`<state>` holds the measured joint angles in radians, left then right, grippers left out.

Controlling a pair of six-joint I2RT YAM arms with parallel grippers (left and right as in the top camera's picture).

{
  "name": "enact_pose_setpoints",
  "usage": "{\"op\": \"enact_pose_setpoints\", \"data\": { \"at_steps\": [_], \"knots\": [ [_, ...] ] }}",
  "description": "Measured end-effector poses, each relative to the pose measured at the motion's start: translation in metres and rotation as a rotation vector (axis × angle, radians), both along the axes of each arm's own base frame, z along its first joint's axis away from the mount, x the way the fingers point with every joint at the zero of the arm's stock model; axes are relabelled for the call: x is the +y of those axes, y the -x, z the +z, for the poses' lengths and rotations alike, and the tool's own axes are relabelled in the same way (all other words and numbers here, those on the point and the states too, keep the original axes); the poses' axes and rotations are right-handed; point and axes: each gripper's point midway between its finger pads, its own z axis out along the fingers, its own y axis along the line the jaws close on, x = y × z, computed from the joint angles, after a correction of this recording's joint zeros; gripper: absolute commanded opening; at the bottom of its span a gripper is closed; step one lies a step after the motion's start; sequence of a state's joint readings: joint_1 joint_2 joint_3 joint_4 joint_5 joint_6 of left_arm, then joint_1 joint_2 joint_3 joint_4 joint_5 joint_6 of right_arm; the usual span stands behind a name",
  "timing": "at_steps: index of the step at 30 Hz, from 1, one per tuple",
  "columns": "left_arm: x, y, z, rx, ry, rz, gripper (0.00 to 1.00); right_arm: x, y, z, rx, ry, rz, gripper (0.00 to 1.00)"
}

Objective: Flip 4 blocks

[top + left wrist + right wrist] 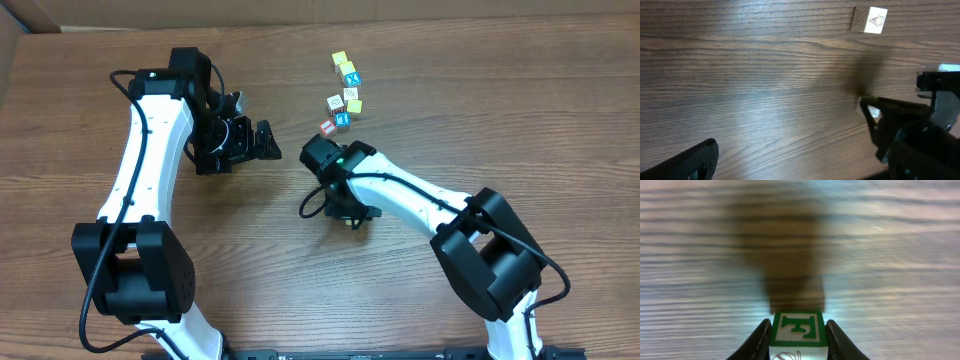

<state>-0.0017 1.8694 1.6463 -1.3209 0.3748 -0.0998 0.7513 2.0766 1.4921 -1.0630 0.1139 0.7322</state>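
At mid-table, nearer to us than the cluster of blocks [343,95], the right gripper [798,324] has its two fingers against the opposite sides of a green-framed block [799,330]. The face turned to the wrist camera is white with a green letter-like symbol, and the block's dark shadow lies on the wood ahead. In the overhead view the gripper hides the block, so we cannot tell whether it rests on the table or is already clear of it. The left gripper [264,142] stands spread wide and holds nothing, off to the left, with a cream picture block [870,20] lying beyond it.

We judge the step in hand to be taking this cube for its turn-over. To do it well, we should:

- keep the squeeze square on the two flat sides, so the cube cannot twist out
- raise it only just clear of the wood
- roll the wrist until a different face comes up
- set it down flat before letting go
- work on this bare patch, away from the cluster, so no neighbours get knocked
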Motion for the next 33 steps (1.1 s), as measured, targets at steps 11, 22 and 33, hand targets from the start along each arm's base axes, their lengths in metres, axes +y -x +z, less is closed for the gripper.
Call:
{"op": "enact_pose_setpoints", "data": {
  "at_steps": [11, 22, 33],
  "knots": [
    [0.000, 0.000, 0.000, 0.000, 0.000, 0.000, 1.00, -0.005, 0.000, 0.036, 0.060, 0.015, -0.024, 0.22],
    [0.001, 0.000, 0.000, 0.000, 0.000, 0.003, 1.00, 0.004, 0.008, 0.038, 0.107, -0.038, -0.025, 0.83],
    [0.001, 0.000, 0.000, 0.000, 0.000, 0.003, 1.00, 0.011, 0.010, 0.033, 0.102, -0.056, -0.013, 0.76]
  ]
}}
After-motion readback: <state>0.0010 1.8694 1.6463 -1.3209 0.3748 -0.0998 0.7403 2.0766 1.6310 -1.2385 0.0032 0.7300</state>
